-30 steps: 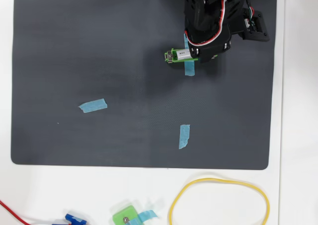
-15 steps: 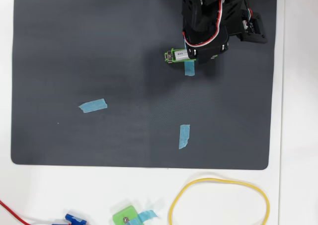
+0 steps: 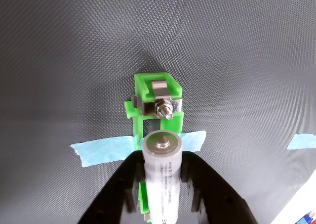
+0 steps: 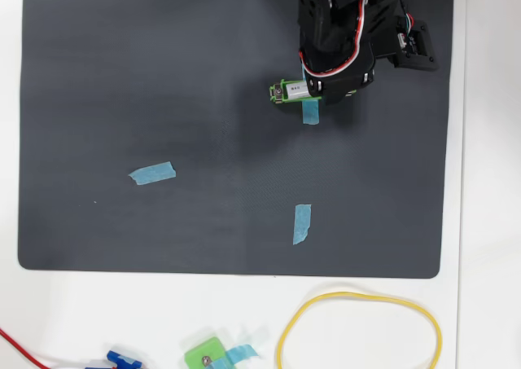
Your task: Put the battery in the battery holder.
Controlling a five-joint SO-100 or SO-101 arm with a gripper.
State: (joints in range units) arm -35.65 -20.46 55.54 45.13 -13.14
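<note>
Seen from the wrist camera, the gripper [image 3: 163, 184] sat nearest, its two black fingers [image 3: 123, 189] pressed against either side of the battery [image 3: 162, 177], a white cylinder with fine dark print and a silver end cap facing the camera. The battery lay lengthwise over the near half of the battery holder [image 3: 155, 98], a narrow bright-green frame. I could not tell whether the battery was fully seated in the frame or just above it. Beyond the battery's tip, the far end of the holder stood clear, showing a silver contact and a screw. A strip of blue tape [image 3: 101, 150] crossed under the holder, sticking out on both sides onto the dark mat [image 3: 59, 51].

From overhead, the holder [image 4: 286, 91] lay near the top right part of the mat [image 4: 122, 76], with the battery [image 4: 295, 90] inside its outline and the black arm [image 4: 338, 27] covering its right end. Tape [image 4: 311, 112] ran below the holder. Further from the holder, toward the bottom of the mat, were two loose pieces of blue tape: one [image 4: 152, 173] down to the left, another [image 4: 302, 223] almost straight below. Past the mat's lower edge, on the white table [image 4: 488, 222], lay a yellow loop of cord [image 4: 358, 294], a small green piece [image 4: 204, 356] and a red wire [image 4: 20, 349].
</note>
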